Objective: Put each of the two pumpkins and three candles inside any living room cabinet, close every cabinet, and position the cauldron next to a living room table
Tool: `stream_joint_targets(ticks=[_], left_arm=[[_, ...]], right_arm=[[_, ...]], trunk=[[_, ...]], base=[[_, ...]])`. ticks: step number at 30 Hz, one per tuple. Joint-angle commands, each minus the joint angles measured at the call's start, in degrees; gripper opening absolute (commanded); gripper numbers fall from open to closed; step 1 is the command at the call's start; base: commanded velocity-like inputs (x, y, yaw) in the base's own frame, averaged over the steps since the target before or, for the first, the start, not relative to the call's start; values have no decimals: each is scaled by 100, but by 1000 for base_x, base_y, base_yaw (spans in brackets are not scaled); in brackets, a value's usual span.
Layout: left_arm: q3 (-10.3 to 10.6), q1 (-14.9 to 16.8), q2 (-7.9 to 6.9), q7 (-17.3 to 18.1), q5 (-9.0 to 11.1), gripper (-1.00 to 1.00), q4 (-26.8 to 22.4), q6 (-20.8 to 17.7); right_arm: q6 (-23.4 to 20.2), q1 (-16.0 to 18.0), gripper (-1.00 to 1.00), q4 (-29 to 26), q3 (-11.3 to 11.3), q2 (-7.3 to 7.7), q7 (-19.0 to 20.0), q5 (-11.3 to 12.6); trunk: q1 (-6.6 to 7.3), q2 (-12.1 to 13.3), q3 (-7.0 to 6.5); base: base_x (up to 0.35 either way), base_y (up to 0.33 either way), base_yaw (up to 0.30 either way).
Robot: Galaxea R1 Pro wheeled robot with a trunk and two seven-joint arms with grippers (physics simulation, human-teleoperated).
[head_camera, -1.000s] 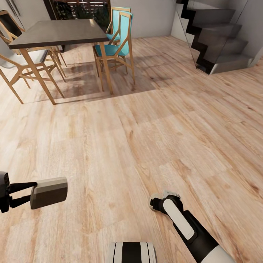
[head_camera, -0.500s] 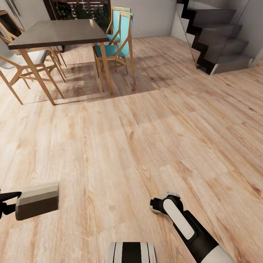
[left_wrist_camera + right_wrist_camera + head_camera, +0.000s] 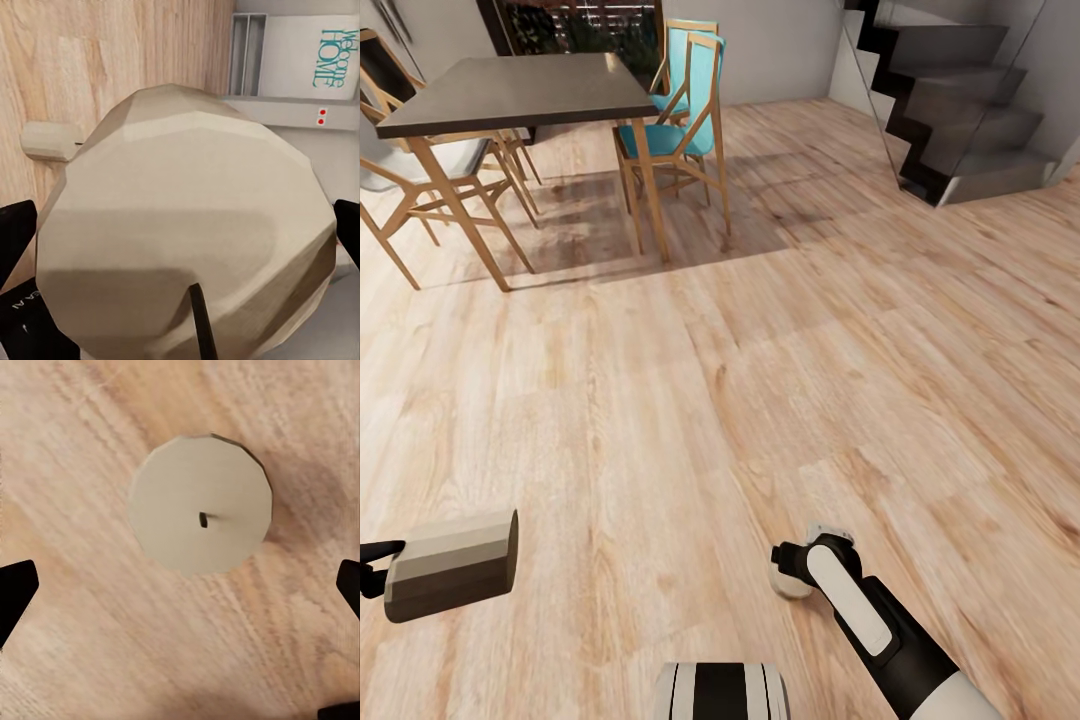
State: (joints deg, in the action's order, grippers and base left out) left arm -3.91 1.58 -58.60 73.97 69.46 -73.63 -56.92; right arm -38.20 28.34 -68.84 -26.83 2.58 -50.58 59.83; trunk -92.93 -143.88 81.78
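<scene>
My left gripper (image 3: 372, 565) pinches a candle (image 3: 452, 566) held sideways above the floor (image 3: 690, 400); my left wrist view catches its wick end (image 3: 196, 304). My right gripper (image 3: 180, 607), fingers spread wide, hangs over another candle (image 3: 199, 502) standing on the planks, which my arm (image 3: 870, 620) mostly hides from the head camera.

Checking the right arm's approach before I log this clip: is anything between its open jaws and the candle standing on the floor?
Nothing visible. In the right wrist view the candle stands alone on bare floor, wick up, between the two fingertips, with no other object around it. The left gripper holds another candle well off to the side.
</scene>
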Motion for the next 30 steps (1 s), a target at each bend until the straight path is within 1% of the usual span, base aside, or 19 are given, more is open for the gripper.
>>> stream_joint_targets(ticks=[1,22,30], left_arm=[[4,2,-3,2,28,-100,1,-48],[4,4,-2,4,24,-100,3,-39],[0,3,6,4,8,-100,6,-34]], right_arm=[[-12,5,100,-7,-15,7,-48,40],[-12,5,100,11,-15,6,-48,44],[-12,5,100,11,-15,6,-48,44]], trunk=[[0,-2,4],[0,-2,4],[0,-2,4]], base=[[126,0,0],[107,0,0],[25,0,0]])
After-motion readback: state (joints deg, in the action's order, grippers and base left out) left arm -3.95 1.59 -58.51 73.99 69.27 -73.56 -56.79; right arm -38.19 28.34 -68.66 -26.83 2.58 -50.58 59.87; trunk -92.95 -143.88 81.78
